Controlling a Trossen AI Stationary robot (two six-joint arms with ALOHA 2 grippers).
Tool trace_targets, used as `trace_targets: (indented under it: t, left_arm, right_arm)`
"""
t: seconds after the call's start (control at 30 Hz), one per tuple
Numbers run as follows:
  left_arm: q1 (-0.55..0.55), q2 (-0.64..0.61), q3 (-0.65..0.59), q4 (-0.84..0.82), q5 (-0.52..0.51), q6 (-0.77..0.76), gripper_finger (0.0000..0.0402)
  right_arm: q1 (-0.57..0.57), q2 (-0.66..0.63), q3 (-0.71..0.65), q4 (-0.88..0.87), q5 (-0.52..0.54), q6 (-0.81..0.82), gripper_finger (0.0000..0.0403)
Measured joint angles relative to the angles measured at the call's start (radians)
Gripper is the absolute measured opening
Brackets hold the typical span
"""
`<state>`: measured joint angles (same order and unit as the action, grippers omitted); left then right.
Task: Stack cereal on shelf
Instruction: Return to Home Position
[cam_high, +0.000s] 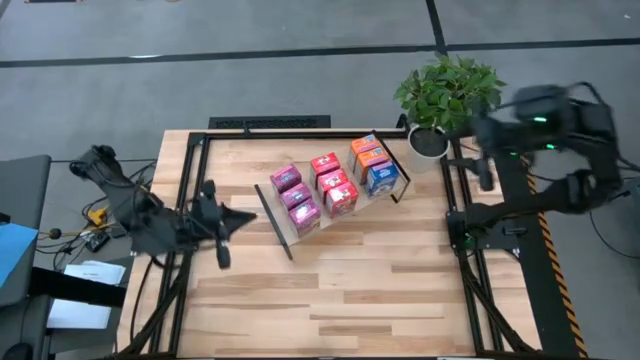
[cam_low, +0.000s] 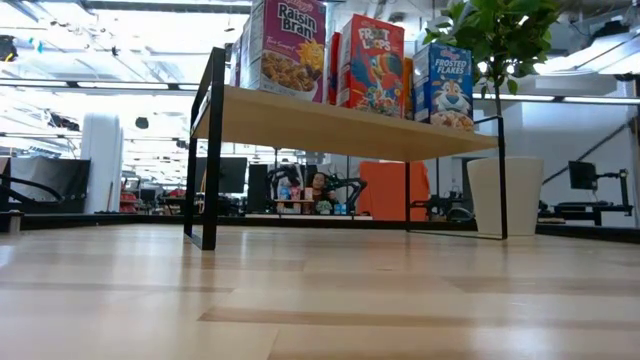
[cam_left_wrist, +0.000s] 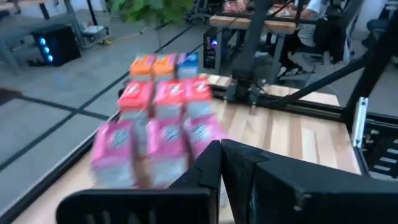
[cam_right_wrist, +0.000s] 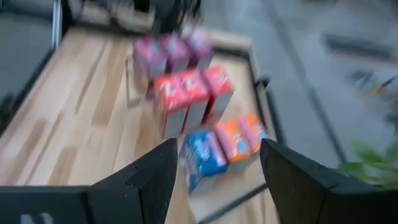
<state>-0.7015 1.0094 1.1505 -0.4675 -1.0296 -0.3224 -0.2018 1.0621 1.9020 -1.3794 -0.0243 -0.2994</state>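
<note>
The shelf (cam_high: 292, 236) is a light-wood board on black end brackets, standing on the table's middle and turned askew. Nine cereal boxes stand on it in three rows: pink (cam_high: 297, 197), red (cam_high: 333, 182), and orange with one blue (cam_high: 381, 177). The low view shows the shelf (cam_low: 340, 125) with the boxes (cam_low: 375, 65) upright on top. My left gripper (cam_high: 232, 222) is shut, left of the shelf, touching nothing; in its wrist view (cam_left_wrist: 222, 152) the boxes (cam_left_wrist: 165, 134) are ahead. My right gripper (cam_right_wrist: 217, 168) is open, above and off the table's far right corner (cam_high: 482, 160).
A potted plant (cam_high: 445, 95) stands at the table's far right corner, its white pot (cam_low: 505, 195) right of the shelf. Black frame rails (cam_high: 185, 200) run along the table's left, far and right edges. Bare tabletop (cam_high: 340, 300) lies near of the shelf.
</note>
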Motion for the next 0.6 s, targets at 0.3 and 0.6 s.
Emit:
trace_targets:
  t: [0.3, 0.6]
  left_arm:
    - [0.06, -0.431, -0.481, 0.386, 0.218, 0.109, 0.0]
    - [0.061, -0.765, -0.817, 0.655, 0.392, 0.166, 0.0]
  right_arm:
    - [-0.006, -0.443, -0.431, 0.435, -0.004, 0.132, 0.0255]
    - [-0.006, -0.747, -0.864, 0.676, -0.004, 0.314, 0.0255]
